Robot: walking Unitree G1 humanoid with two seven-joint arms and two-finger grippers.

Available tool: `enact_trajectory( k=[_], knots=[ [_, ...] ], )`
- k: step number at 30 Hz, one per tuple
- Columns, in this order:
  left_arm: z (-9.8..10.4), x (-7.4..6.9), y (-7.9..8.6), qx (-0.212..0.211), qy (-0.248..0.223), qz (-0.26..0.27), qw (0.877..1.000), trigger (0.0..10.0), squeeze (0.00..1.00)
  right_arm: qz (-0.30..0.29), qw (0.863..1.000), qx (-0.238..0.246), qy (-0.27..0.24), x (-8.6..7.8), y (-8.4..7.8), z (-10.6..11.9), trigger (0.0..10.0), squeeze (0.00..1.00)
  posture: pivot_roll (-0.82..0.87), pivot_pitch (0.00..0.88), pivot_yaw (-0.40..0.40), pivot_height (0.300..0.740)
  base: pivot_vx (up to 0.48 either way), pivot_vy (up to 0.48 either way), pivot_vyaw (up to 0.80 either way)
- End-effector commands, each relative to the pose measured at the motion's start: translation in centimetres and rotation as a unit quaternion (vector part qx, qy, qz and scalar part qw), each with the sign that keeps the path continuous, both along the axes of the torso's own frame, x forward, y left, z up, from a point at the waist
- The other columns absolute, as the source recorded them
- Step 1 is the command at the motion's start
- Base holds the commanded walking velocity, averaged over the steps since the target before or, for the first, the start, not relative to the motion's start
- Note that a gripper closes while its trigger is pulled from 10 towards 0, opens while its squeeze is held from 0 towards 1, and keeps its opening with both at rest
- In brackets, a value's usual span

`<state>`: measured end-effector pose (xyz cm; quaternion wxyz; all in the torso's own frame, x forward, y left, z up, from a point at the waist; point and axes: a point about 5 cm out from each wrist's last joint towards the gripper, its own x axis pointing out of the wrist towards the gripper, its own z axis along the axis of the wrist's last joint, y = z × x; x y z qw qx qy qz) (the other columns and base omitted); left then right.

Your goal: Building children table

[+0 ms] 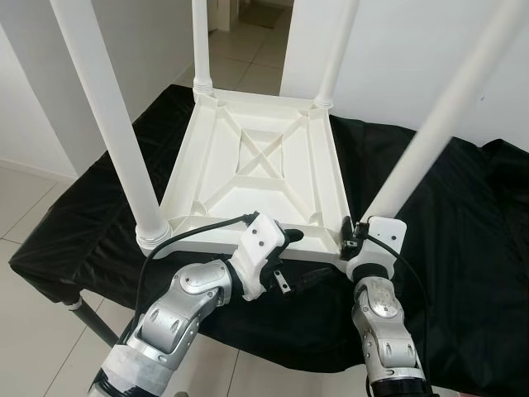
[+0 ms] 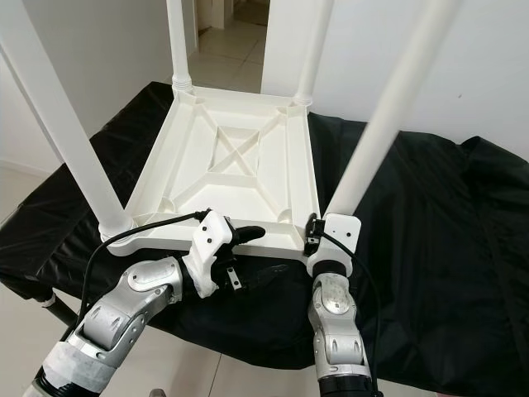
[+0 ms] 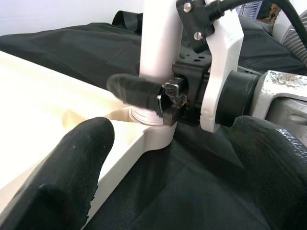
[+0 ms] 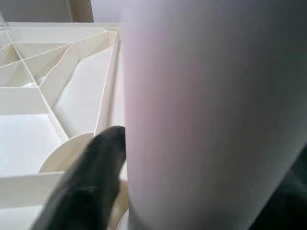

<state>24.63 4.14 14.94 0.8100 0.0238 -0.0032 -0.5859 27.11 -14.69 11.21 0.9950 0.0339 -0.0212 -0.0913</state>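
At the near-right leg (image 1: 430, 132) just above its socket, the right pincer (image 3: 165, 103) has its fingers open around the tube. Left pincer (image 1: 289, 260): fingers spread, straddling the near edge of the children table (image 1: 256, 165), just left of that corner. Table: upside down on a black-draped tabletop (image 1: 463, 215), all four white legs standing up. Handling, judged: light, rigid, smooth plastic, likely slippery; best held low on a leg or by the ribbed rim.
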Motion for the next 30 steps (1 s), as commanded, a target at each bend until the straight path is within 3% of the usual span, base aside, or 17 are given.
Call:
enact_trajectory(
  k=[1,10,11,19,23,27,30],
  knots=[
    [-0.1,-0.1,-0.1,0.004,-0.003,0.005,1.000,10.0,0.00,0.011,0.999,0.034,0.000,-0.3,1.1,-0.2,10.0,1.00,-0.03,0.000,-0.097,0.740,0.000,0.000,0.00],
    [0.0,-0.3,-0.2,0.002,-0.003,0.002,1.000,10.0,0.00,0.068,0.997,0.025,-0.037,-0.8,1.2,0.7,10.0,1.00,-0.03,0.000,-0.106,0.740,0.000,0.000,0.00],
    [-0.1,-0.4,-0.2,0.002,-0.003,0.002,1.000,10.0,0.00,0.077,0.996,0.018,-0.047,-1.0,0.9,0.9,10.0,0.00,-0.03,0.000,-0.110,0.740,0.000,0.000,0.00],
    [0.4,-0.4,-0.4,-0.010,-0.003,0.002,1.000,10.0,0.00,0.156,0.985,0.019,-0.065,-1.8,-1.2,1.3,10.0,0.00,-0.02,0.000,-0.118,0.740,0.000,0.000,0.00],
    [0.6,-0.2,-0.4,-0.010,-0.006,0.001,1.000,10.0,0.00,0.218,0.974,-0.010,-0.065,-1.2,-3.1,1.5,10.0,0.00,-0.02,0.000,-0.115,0.740,0.000,0.000,0.00],
    [0.6,-0.2,-0.3,-0.008,-0.006,0.000,1.000,10.0,0.00,0.242,0.968,-0.017,-0.062,-0.8,-3.6,1.6,10.0,0.00,-0.03,0.000,-0.108,0.740,0.000,0.000,0.00],
    [0.5,-0.2,-0.3,-0.006,-0.006,-0.002,1.000,10.0,0.00,0.299,0.953,-0.035,-0.047,0.1,-4.2,1.5,10.0,0.00,-0.03,0.000,-0.108,0.740,0.000,0.000,0.00]
  ],
)
